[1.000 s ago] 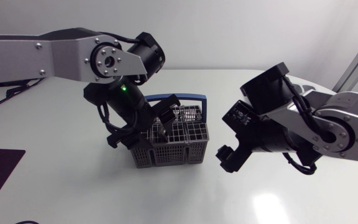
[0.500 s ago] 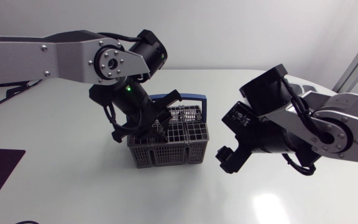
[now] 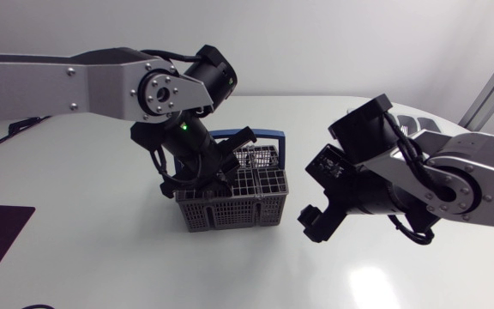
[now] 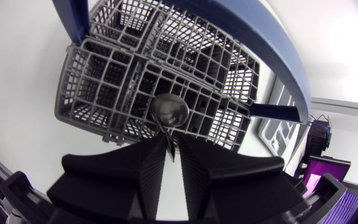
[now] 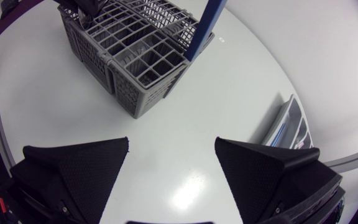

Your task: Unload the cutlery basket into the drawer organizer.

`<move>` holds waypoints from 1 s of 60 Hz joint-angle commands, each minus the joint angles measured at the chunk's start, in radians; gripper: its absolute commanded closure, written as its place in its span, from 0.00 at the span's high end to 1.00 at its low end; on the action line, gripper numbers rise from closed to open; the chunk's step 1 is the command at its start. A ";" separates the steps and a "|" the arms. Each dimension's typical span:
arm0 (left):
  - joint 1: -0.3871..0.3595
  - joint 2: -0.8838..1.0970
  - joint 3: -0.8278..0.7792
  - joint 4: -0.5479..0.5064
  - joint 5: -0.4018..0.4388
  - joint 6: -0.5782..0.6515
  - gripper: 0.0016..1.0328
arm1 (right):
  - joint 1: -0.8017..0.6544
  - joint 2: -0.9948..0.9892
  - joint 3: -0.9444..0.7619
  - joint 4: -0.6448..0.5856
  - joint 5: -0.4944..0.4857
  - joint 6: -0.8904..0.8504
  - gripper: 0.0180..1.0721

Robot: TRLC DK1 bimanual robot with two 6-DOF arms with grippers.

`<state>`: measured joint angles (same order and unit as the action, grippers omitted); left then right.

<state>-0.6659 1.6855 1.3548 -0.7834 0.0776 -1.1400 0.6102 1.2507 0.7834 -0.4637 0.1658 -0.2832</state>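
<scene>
Left gripper pinching a spoon over the basket — a straight lift mattered most.

The left gripper [image 4: 171, 163] had its jaws pressed onto the thin stem of the spoon [image 4: 169, 112], bowl up above the basket [image 4: 98, 81]. Whether it had cleared its cell could not be told. The pull would best run straight along the stem, away from the grid walls and the blue handle [image 4: 278, 56], lest the basket tip. The right gripper [image 5: 171, 155] hung beside the basket, jaws spread and empty — the organizer [image 5: 286, 127] lay beyond it, well apart from the basket.
</scene>
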 commanded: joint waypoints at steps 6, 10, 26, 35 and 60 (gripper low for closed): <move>-0.020 0.020 -0.028 0.006 -0.042 0.017 0.04 | 0.010 0.012 -0.024 0.008 0.012 0.024 0.95; -0.020 0.019 -0.029 0.004 -0.042 0.023 0.04 | 0.010 0.012 -0.024 0.008 0.014 0.022 0.95; -0.018 0.002 -0.039 0.001 -0.041 0.037 0.04 | 0.013 0.012 -0.029 0.008 0.015 0.022 0.95; -0.012 -0.029 -0.039 0.001 -0.039 0.037 0.04 | 0.013 0.012 -0.032 0.008 0.017 0.021 0.95; -0.004 -0.107 -0.033 0.003 -0.015 0.037 0.04 | 0.016 0.004 -0.042 0.008 0.021 0.021 0.95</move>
<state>-0.6811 1.6146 1.3357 -0.7761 0.0559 -1.1141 0.6163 1.2503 0.7715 -0.4633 0.1814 -0.2832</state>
